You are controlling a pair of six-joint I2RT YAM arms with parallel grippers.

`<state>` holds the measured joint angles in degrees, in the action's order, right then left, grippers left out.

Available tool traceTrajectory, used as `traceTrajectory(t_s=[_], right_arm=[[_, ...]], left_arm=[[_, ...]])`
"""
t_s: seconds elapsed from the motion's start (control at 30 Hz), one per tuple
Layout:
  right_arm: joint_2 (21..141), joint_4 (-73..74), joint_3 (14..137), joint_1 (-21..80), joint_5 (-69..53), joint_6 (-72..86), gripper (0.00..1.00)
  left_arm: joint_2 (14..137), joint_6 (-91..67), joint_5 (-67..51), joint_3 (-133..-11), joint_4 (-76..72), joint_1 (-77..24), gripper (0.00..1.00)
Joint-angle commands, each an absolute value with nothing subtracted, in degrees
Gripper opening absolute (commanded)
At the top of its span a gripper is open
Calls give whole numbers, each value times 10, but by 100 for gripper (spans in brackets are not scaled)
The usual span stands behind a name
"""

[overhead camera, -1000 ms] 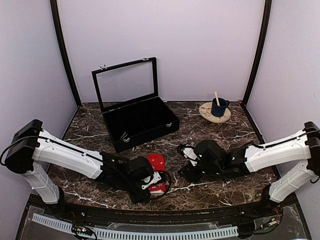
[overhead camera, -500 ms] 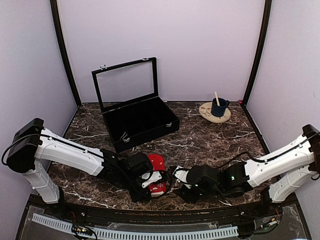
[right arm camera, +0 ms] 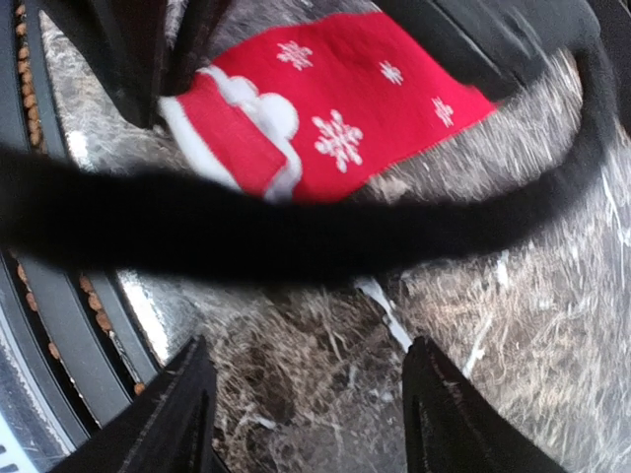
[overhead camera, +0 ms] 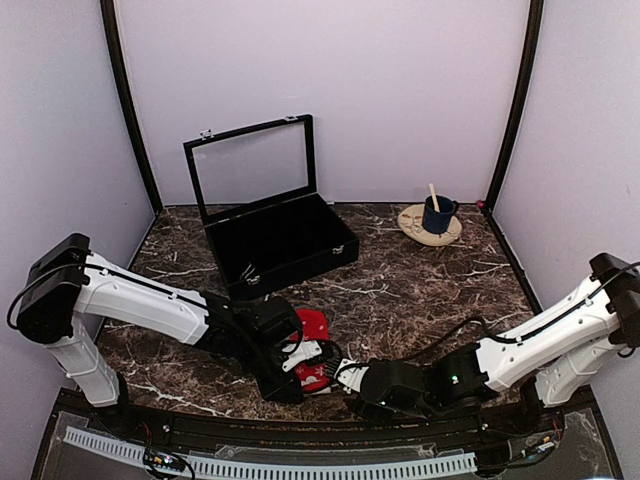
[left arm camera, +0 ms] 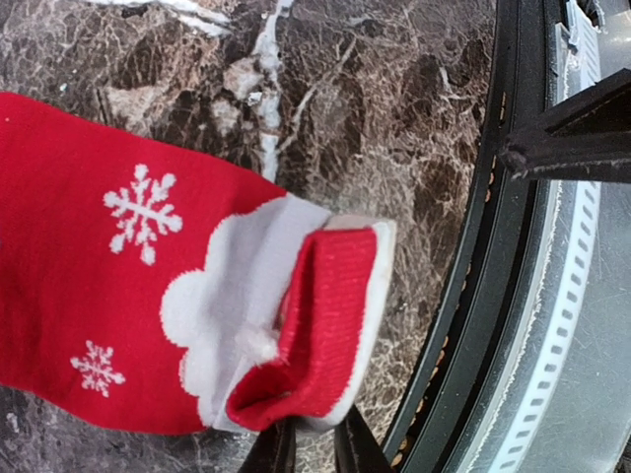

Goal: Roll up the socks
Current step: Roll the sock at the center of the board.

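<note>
The socks [overhead camera: 313, 325] are red with a white band and white snowflakes, lying flat near the table's front edge. In the left wrist view the cuff end of the socks [left arm camera: 315, 325] is folded over. My left gripper [left arm camera: 314, 445] is slightly open and opening at that folded cuff. In the top view the left gripper [overhead camera: 312, 372] is at the socks' near end. My right gripper [right arm camera: 306, 414] is open and empty, low over the marble just right of the socks [right arm camera: 335, 108]. In the top view the right gripper [overhead camera: 348, 385] is close beside the left one. A blurred black cable [right arm camera: 296, 232] crosses its view.
An open black case [overhead camera: 275, 235] with a glass lid stands at the back left. A blue cup with a stick [overhead camera: 437, 213] sits on a round wooden plate [overhead camera: 416, 228] at the back right. The table's black front rim [left arm camera: 493, 296] runs right beside the socks.
My right arm has swung from the table's middle down and left to the front edge, ending beside the socks. My left gripper has stayed on the socks' cuff, shifting slightly.
</note>
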<state>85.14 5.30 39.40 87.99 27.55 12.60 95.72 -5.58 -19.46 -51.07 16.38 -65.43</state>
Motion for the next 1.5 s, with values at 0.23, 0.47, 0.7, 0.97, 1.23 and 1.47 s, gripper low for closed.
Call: traceTrajectory(t_s=[0.23,0.47,0.7,0.97,1.23,1.47], right_arm=[[895,20,440,896,258,13,48],[928,6,458,905,248,-28,45],[946,0,472,911,248,-62,41],[964,-2,489,912,257,-97,39],[986,-9,497,905,254,-114,39],[1008,-7,503,886,252,-123,39]], left_arm=[[978,-61,-279,-504,164,-634,17],[997,-57,-302,-507,168,-625,17],[1023,-47,-328,-519,174,-611,17],[1046,-35,-348,-532,188,-601,17],[1047,-28,-360,-533,193,-591,17],[1051,-25,-370,-537,196,-589,17]])
